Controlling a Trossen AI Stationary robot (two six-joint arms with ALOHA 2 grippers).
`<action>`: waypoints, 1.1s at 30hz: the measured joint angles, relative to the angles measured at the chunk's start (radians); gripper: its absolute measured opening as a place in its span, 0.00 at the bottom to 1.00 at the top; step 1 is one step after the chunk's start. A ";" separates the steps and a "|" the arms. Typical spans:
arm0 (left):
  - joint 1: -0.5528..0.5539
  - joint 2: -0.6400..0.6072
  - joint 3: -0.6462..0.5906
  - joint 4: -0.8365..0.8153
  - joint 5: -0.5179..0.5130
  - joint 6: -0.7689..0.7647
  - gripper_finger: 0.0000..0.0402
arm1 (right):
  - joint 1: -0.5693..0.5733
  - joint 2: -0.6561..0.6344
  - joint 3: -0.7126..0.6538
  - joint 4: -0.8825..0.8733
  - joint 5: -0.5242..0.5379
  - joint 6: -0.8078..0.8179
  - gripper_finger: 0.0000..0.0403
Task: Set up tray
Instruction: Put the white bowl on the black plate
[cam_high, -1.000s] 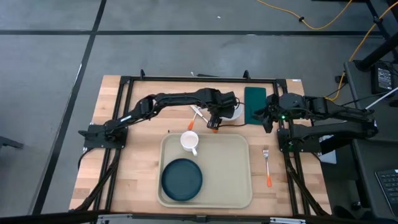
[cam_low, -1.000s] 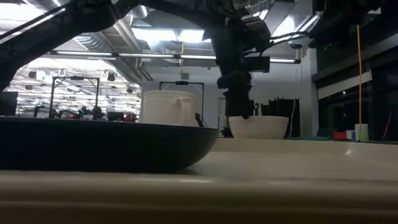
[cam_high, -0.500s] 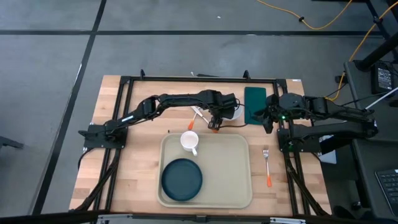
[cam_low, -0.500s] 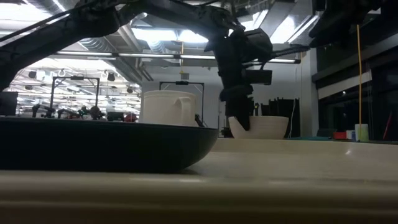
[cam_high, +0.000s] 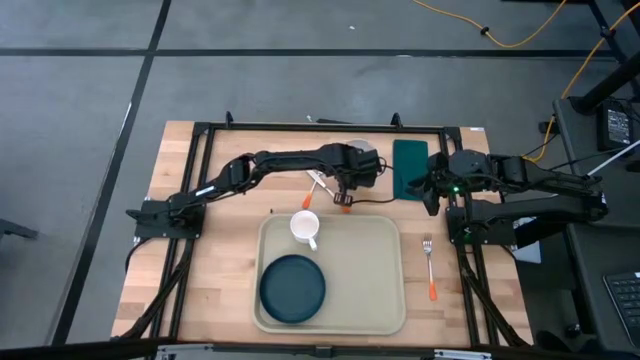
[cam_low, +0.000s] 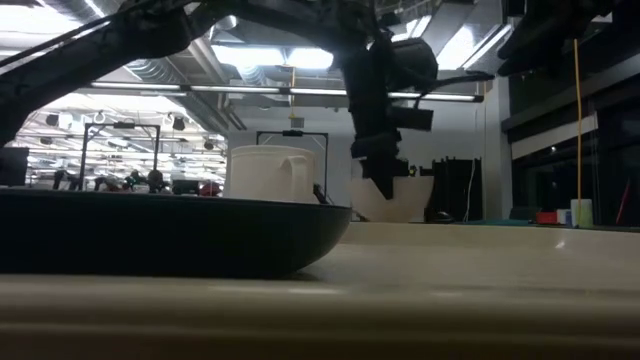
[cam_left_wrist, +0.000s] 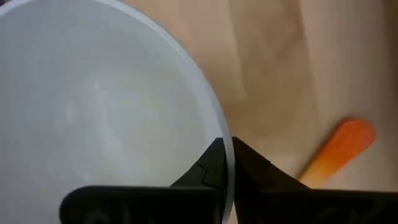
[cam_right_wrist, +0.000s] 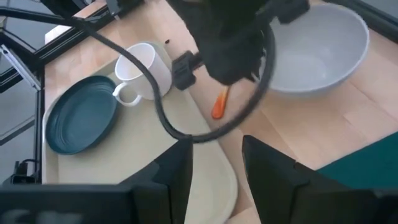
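Observation:
The cream tray (cam_high: 370, 270) lies at the table's near middle, with a white mug (cam_high: 305, 227) and a dark blue plate (cam_high: 292, 288) on it. My left gripper (cam_high: 352, 178) is beyond the tray's far edge, shut on a white bowl (cam_right_wrist: 317, 50), which rests tilted on the table in the low view (cam_low: 395, 195). My right gripper (cam_right_wrist: 217, 180) is open and empty, just right of the bowl, by the dark green napkin (cam_high: 410, 168). My left gripper pinches the bowl's rim (cam_left_wrist: 229, 149), one finger inside the bowl and one outside. The fingers come from above, pointing down. The bowl still rests on the table, tilted below the fingers.
A fork with an orange handle (cam_high: 428, 265) lies on the wood right of the tray. Two more orange-handled utensils (cam_high: 320, 185) lie between the bowl and the tray's far edge. A black frame (cam_high: 300, 127) borders the table.
My left gripper has shut on the white bowl. The bowl stood on the table a second ago; now it is tipped up on one side.

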 joint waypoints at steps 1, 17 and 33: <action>-0.002 -0.015 -0.004 -0.013 -0.011 0.000 0.01 | 0.000 0.000 0.000 0.000 -0.001 -0.006 0.36; -0.157 -0.439 0.004 -0.233 -0.152 -0.482 0.01 | 0.000 0.000 0.000 0.002 -0.022 -0.103 0.36; -0.625 -0.456 0.002 -0.376 -0.176 -1.281 0.01 | 0.000 0.000 0.000 0.006 -0.079 -0.192 0.36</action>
